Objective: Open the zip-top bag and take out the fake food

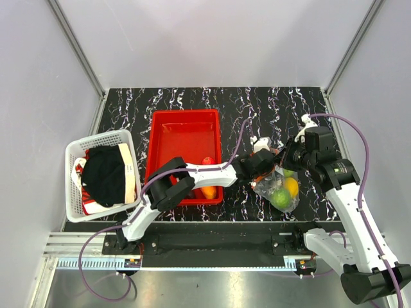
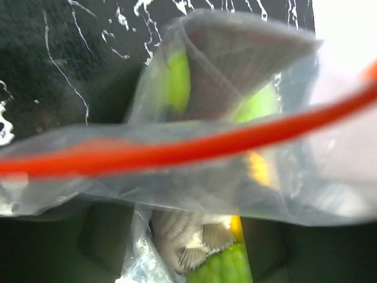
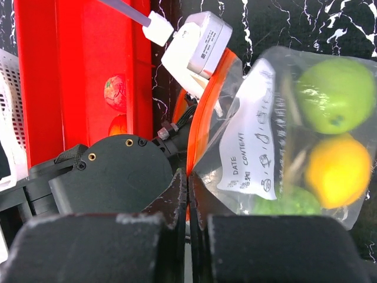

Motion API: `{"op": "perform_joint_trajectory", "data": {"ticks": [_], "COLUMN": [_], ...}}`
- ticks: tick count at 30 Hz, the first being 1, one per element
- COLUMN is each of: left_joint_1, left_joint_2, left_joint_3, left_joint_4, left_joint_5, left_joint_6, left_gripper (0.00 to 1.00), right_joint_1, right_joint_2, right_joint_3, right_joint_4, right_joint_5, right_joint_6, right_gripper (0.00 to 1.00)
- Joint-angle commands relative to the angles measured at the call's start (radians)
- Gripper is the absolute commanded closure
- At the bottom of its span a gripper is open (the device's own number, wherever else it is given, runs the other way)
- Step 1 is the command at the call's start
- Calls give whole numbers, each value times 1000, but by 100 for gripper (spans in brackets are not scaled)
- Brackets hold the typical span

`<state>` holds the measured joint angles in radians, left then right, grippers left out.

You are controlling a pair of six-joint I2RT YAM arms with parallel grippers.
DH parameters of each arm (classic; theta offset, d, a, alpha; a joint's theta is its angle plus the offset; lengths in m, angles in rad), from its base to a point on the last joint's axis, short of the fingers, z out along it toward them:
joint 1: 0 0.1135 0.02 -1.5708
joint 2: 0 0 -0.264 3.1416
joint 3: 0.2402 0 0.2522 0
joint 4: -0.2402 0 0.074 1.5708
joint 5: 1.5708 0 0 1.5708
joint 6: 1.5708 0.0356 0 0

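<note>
Here, zip-top bag (image 3: 250, 135) in right tool (image 3: 188, 180).

2 white arms (image 1: 212, 173) with black joints trail purple cables (image 1: 334, 116).

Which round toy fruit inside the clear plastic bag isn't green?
The round yellow plastic fruit. The two other round plastic fruits beside it in the clear zip-top bag are green.

zip-top bag (image 3: 253, 118): one
green fruits (image 3: 336, 94): two
yellow fruit (image 3: 339, 171): one
red fruit (image 3: 116, 92): one
orange fruit (image 1: 209, 191): one
red tray (image 1: 183, 138): one
</note>
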<state>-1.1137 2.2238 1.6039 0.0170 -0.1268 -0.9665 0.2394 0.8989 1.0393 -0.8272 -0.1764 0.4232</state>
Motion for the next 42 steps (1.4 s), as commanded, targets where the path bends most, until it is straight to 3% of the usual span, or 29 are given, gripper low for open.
{"op": "perform_joint_trajectory", "data": {"ticks": [1,7,8,10,22,26,35,42], "left_joint_1": [-5,-8,-6,-11,-41,-78,-118,-130], "left_joint_2": [-30,-141,-154,-188,-335,-348,-306,-452], "left_joint_3": [4,-10,-12,-7,-9,1,-75,-134], "left_joint_4": [-5,-38,-45,-75,-173,-207,-206,-132], "left_joint_5": [-95,-140,-140,-152,-94,-135,-181,-253], "left_joint_6": [55,190,205,233,366,454,468,518], "left_gripper": [59,81,91,100,100,100,100,100], "right_joint_1": [6,6,6,6,6,5,6,6], "right_joint_2": [-25,-51,-52,-55,-61,-51,47,45], "right_joint_3": [5,-4,-1,5,53,82,209,151], "right_joint_4": [33,5,2,-7,-46,-55,-46,-43], "right_joint_5": [14,63,67,81,193,218,219,190], "right_joint_6": [-20,-40,-41,-47,-75,-81,-95,-100], "right_gripper": [100,100,100,100,100,100,100,100]}}
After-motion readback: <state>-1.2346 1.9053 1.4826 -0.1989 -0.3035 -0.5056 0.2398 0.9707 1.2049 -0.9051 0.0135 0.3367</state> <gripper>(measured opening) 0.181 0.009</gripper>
